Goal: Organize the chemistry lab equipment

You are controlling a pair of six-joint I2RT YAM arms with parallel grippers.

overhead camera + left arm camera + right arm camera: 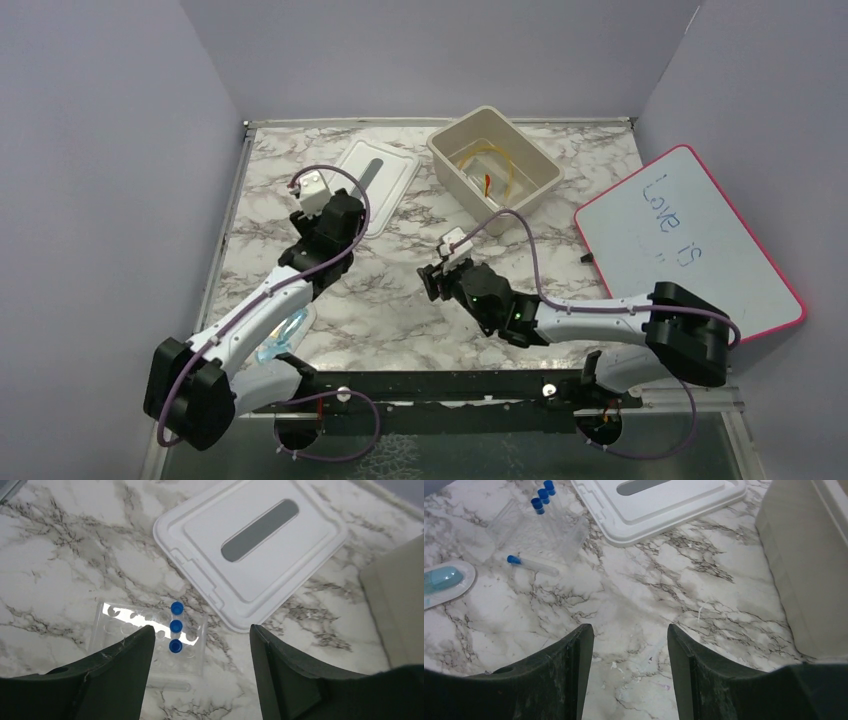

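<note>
I work on a white marble-patterned table veined with grey, boxed in by plain lavender walls. A pink-edged whiteboard with blue writing lies at the far right edge. A flat white lid with a grey slot rests toward the back left. Just right of it stands a beige bin.

Inside the bin lie an amber tubing coil and a red-tipped dropper, both small and hard to make out from above.

My left gripper hangs over the table with its fingers spread wide and nothing between them. Directly below stands a clear rack, just beside the lid's near corner, with three blue-capped tubes upright in a row. A fourth blue-capped tube lies on its side on the marble next to the rack. Near it is a clear packet with a teal piece sealed inside.

My right gripper hovers low over bare marble at mid-table, only partly open and empty, with the bin's wall to its right.
</note>
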